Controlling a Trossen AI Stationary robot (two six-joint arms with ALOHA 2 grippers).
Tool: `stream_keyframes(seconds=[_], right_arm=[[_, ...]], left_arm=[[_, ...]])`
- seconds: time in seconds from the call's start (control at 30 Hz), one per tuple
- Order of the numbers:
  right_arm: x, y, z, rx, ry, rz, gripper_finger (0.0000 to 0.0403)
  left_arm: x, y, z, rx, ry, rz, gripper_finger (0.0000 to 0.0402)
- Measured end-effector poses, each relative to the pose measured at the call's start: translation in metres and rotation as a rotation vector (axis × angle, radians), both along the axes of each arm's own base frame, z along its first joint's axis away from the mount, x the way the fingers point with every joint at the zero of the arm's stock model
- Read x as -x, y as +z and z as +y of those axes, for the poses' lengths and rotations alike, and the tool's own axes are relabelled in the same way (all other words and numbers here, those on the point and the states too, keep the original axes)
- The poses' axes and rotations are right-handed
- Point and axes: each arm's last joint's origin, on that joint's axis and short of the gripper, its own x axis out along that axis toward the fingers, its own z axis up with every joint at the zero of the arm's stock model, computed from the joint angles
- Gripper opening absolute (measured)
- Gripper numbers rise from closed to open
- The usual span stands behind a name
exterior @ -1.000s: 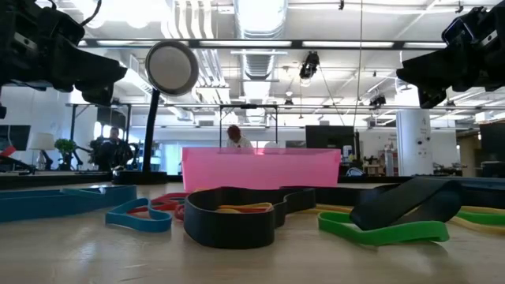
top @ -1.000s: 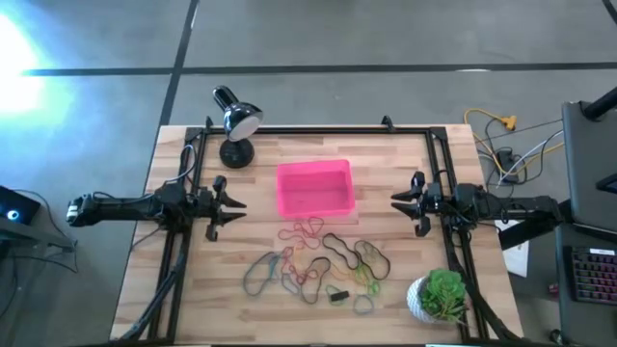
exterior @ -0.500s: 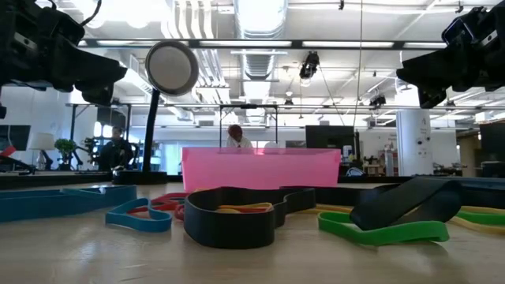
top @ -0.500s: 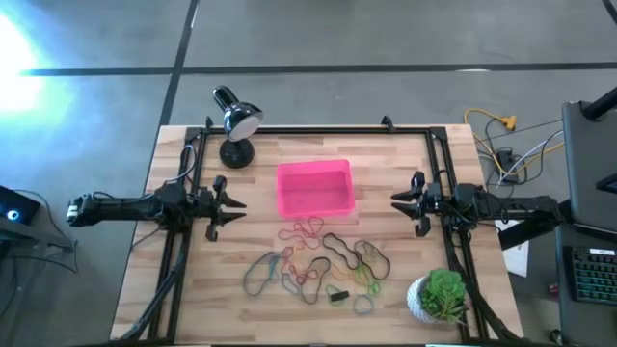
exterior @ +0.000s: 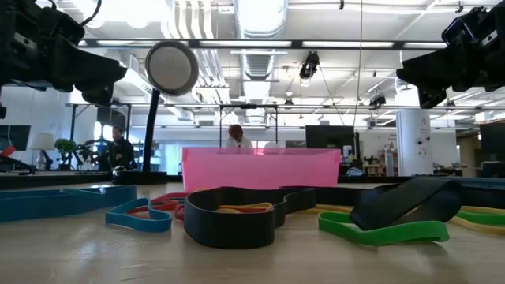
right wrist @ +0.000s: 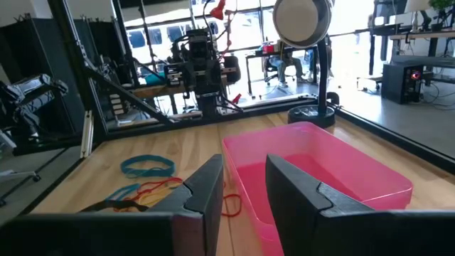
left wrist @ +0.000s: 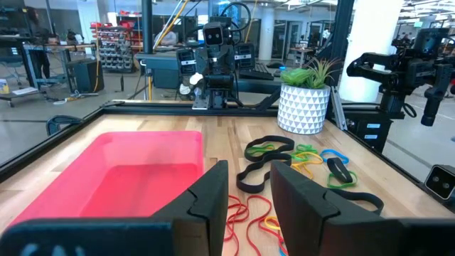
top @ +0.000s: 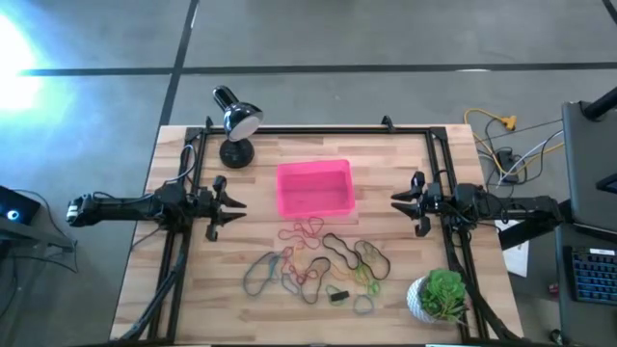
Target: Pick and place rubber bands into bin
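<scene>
Left end effector (top: 234,203) parked off the bin's left side, fingers (left wrist: 213,192) parted by a narrow gap, grasping nothing. Right end effector (top: 397,199) mirrored off the bin's right side, likewise slightly parted and empty, raised clear of the bench (top: 405,164). Neither touching the bin (top: 314,188), a pink tray at the bench's middle, seemingly with no bands in it yet.

Rubber bands (top: 318,262) spread in a loose tangle just in front of the bin, nearest loops close to its front wall, the farthest over by the plant pot (top: 440,297). Lamp (top: 234,123) behind the bin's left rear corner.

Both arms still, the reach-in step not yet begun. Best to pick an outlying loop, not the overlapped middle; come down steeply with one finger inside the loop, pinch, lift well clear to shake off any clinging neighbour, then release over the bin's centre.

Hard to separate overlapping bands from above. Bin's interior hidden behind its wall in the low view. Small dark item among the bands unidentifiable.
</scene>
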Motion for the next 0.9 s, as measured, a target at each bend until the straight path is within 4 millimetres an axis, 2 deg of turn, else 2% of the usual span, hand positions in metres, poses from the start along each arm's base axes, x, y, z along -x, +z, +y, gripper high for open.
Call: stream_keyframes(seconds=[0.6, 0.9], right_arm=[[0.0, 0.0002, 0.0, 0.0, 0.0, -0.003, 0.0096], [0.0, 0.0017, 0.0, -0.064, 0.001, -0.023, 0.0096]], left_arm=[[0.0, 0.0001, 0.0001, -0.001, 0.004, -0.002, 0.0091], [0.0, 0.0007, 0.0001, 0.0, 0.005, -0.008, 0.0091]])
